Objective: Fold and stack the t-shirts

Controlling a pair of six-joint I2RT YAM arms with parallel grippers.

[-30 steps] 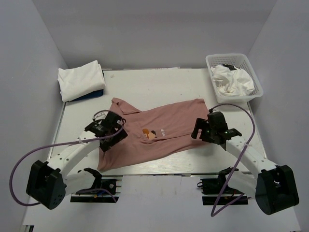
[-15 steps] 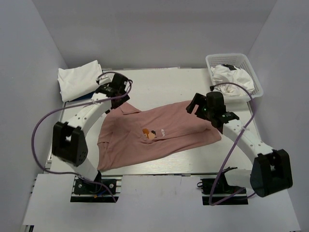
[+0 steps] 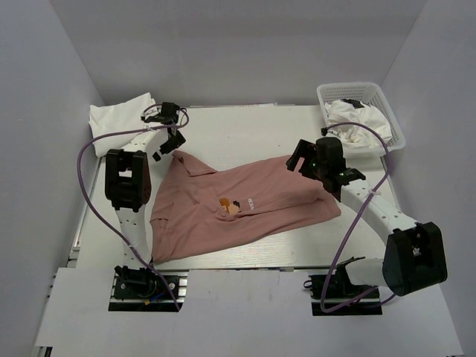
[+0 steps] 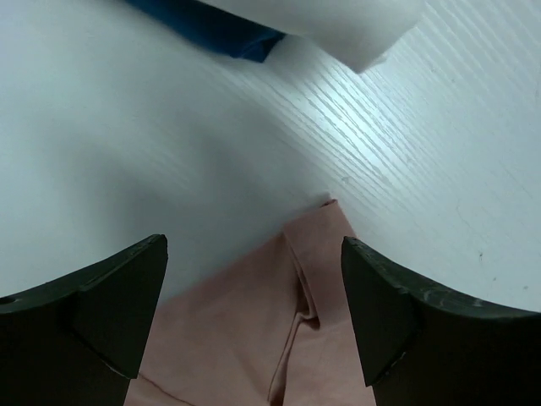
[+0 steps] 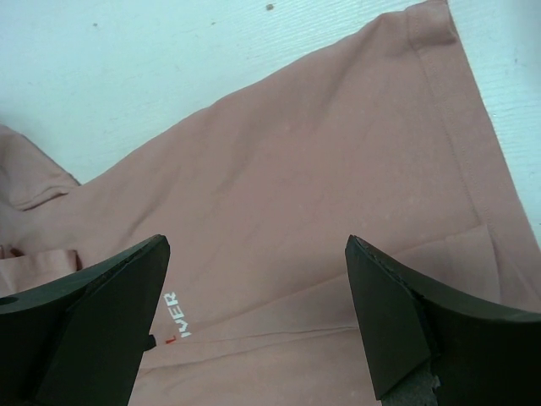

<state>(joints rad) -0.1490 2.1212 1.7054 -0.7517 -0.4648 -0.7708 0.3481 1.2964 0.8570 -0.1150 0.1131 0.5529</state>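
**Both arms are hanging over the pink tee's far corners**

The worktop (image 3: 245,126) is carrying everything. The pink tee (image 3: 245,212) is lying open across its middle. Its long axis is running left to right and tilting a little, so the left end is reaching toward the near-left corner and the right end is climbing toward the far edge.

At the far-left corner a folded white tee (image 3: 123,123) is sitting on a blue tee (image 4: 211,30), just beyond the pink tee's far-left tip. At the far-right corner the basket (image 3: 396,146) is holding a crumpled tee (image 3: 357,123), apart from the pink one.

The left end effector (image 3: 166,146) is hovering over that far-left tip with its fingers spread and gripping nothing. In the left wrist view the pointed tip is showing between the two fingers, and bare worktop is separating it from the stack. The right end effector (image 3: 303,158) is hovering over the far-right part of the tee, also spread and empty. In the right wrist view pink cloth is filling the gap between the fingers, and the hemmed corner is lying ahead and to the right.

Each arm is therefore nearest its own far corner. By my reading, both are lining up to pinch the far edge, and the fold would then be running across the short way, toward the near edge. The left side is looking like the tighter fit, because the stack is crowding that tip.
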